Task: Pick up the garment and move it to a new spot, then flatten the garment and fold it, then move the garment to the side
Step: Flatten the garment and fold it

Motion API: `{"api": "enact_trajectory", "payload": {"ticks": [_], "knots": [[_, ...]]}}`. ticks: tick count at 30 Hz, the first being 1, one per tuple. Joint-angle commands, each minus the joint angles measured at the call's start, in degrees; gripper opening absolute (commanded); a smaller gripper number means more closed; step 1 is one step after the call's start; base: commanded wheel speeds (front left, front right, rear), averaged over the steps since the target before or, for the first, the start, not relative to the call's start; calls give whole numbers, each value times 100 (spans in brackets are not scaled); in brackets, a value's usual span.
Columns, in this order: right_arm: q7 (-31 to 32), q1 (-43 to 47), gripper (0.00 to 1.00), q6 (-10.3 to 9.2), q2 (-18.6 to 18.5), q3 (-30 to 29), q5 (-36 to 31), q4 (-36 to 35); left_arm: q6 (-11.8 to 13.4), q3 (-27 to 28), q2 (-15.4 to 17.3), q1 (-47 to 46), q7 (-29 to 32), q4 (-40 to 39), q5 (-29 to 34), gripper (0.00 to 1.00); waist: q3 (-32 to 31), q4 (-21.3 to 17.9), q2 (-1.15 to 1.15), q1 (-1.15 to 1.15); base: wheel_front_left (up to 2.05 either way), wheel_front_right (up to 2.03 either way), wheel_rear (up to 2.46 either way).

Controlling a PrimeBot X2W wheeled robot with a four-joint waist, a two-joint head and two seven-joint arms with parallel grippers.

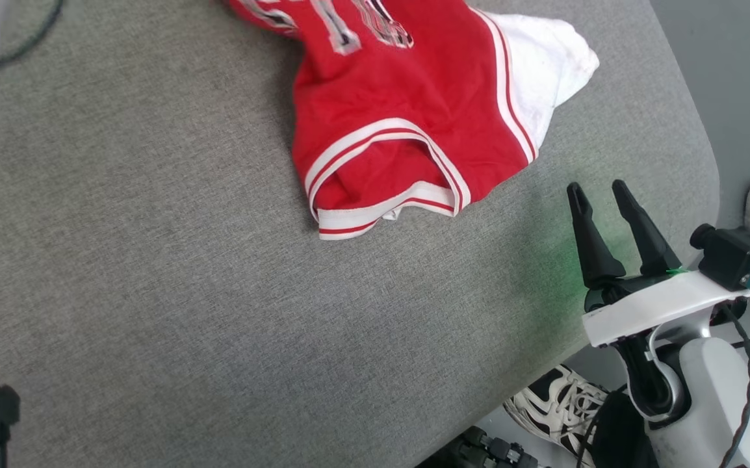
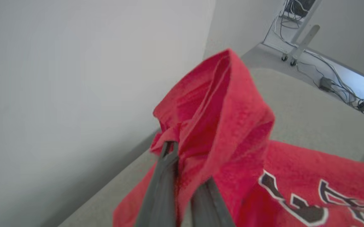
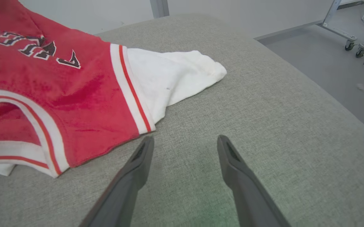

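Red knit cloth, soft and light by the look of it: the garment point(image 1: 407, 110) slumps in loose folds at the upper middle of the head view on the grey fabric-covered table point(image 1: 154, 273). Its striped-trim opening point(image 1: 381, 195) faces the frame's middle, and a white sleeve point(image 1: 544, 58) lies crumpled at the upper right.

In the left wrist view the left gripper point(image 2: 188, 164) has its fingers nearly together, pinching a bunched red fold that peaks above them. The lettered part trails off to the lower right of that frame.

The right gripper point(image 3: 185, 138) has its fingers spread wide and holds nothing. It sits low over the cover, just beside the red edge below the sleeve seam.

From one hold the garment will likely sag and stretch, and dragging it across the woven cover may bunch it. The doubled trim, shoulder seams or hem corners look the firmest places to pinch. It is not fragile.

Broad bare grey lies at the left and lower left of the head view. The table's rounded edge runs down the right and lower right, with shoes point(image 1: 563, 403) and cables on the floor beyond. The sleeve lies near that edge and could slide over it.
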Motion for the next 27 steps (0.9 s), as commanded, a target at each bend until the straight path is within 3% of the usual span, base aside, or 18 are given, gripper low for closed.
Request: {"api": "enact_trajectory", "payload": {"ticks": [1, 2, 7, 13, 21, 27], "knots": [[-71, -28, 100, -1, 29, 34, 63, 33, -39, -72, -28, 98, 0, 159, 9, 92, 48, -14, 0, 0, 0, 0, 0], [-80, -37, 100, -1, 31, 60, 62, 59, -48, -113, -37, 129, 15, 263, 8, 100, 63, -13, 0, 0, 0, 0, 0], [-104, -163, 100, -1, -22, 220, 58, 102, -90, -318, -21, 309, 93, 550, -89, 100, 68, 4, 0, 0, 0, 0, 0], [-57, -233, 100, -1, -252, 162, -110, -14, -95, -478, 107, 583, 66, 59, -571, 100, -142, 390, 0, 0, 0, 0, 0], [457, -236, 100, -1, -682, 29, -478, -439, -92, -256, 200, 1363, -1279, -428, -1095, 100, -637, 1177, 0, 0, 0, 0, 0], [1374, -282, 100, -1, -1126, 234, -789, -1054, -92, -11, 295, 2657, -2449, -532, -1533, 100, -1083, 1883, 0, 0, 0, 0, 0]]}}
